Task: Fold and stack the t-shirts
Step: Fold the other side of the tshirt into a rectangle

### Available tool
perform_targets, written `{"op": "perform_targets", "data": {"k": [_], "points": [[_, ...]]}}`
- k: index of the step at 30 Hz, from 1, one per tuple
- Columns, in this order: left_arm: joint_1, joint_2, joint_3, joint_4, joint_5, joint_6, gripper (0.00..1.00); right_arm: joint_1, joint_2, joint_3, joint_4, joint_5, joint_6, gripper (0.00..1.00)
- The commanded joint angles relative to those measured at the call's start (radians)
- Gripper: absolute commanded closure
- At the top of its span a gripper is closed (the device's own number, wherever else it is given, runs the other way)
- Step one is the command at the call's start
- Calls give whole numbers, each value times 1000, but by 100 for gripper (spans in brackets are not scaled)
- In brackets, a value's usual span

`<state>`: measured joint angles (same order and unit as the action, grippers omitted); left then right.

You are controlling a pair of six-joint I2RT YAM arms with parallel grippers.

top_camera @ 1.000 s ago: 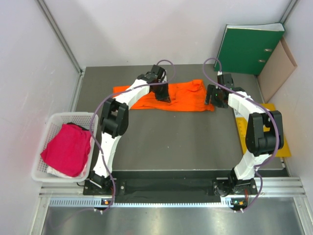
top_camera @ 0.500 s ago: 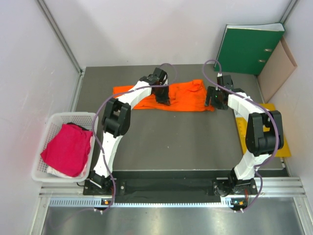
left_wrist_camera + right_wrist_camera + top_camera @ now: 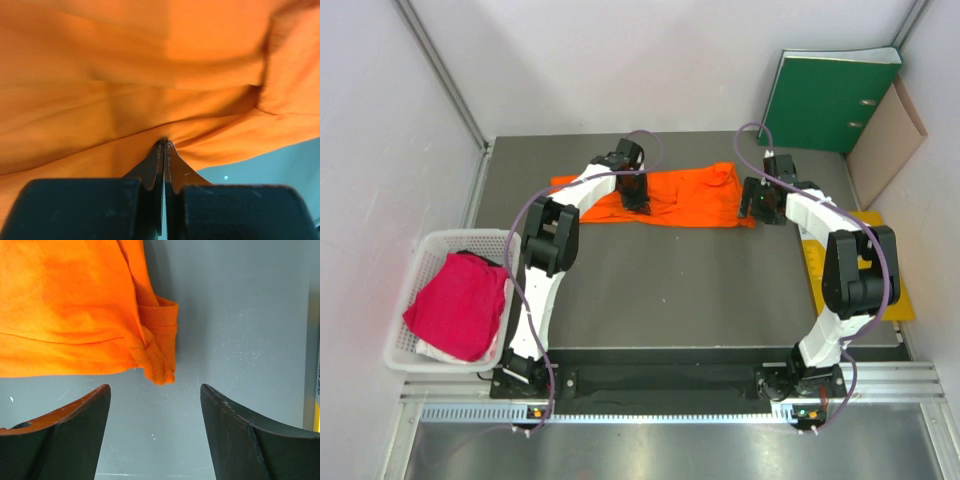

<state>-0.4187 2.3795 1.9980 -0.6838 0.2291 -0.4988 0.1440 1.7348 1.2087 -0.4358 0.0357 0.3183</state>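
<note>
Folding the orange t-shirt (image 3: 692,196): my left claw (image 3: 164,146) slides shut over it; my right claw (image 3: 154,388), wide, should next close on its corner.

I can read no text, label, brand or number in any of my 3 views. The orange t-shirt (image 3: 690,195) shows plain cloth, and any marking on the green binder (image 3: 825,100) is too small to read.

Bright, even light, soft shadows; left pincer (image 3: 164,146) blurred close up.
</note>
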Motion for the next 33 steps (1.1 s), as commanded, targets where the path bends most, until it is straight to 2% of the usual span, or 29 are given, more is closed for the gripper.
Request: {"op": "perform_targets", "data": {"k": [1,9,17,22,26,32,33], "points": [[67,-45,-36,-16,-100,19,100,8,-32,8,20,-5,18,27],[121,-62,-36,-8,-184,25,100,9,-29,12,16,-10,19,27],[138,-16,67,0,-250,34,100,8,-43,0,5,-10,13,27],[138,-9,102,76,-264,36,100,9,-52,-6,0,-11,7,27],[138,15,163,66,-246,45,100,9,-66,-9,-3,-19,4,27],[149,-175,-16,138,-309,86,100,16,-95,5,0,-30,-18,26],[156,-198,-37,132,-319,92,87,17,-95,9,2,-31,-21,26]]}}
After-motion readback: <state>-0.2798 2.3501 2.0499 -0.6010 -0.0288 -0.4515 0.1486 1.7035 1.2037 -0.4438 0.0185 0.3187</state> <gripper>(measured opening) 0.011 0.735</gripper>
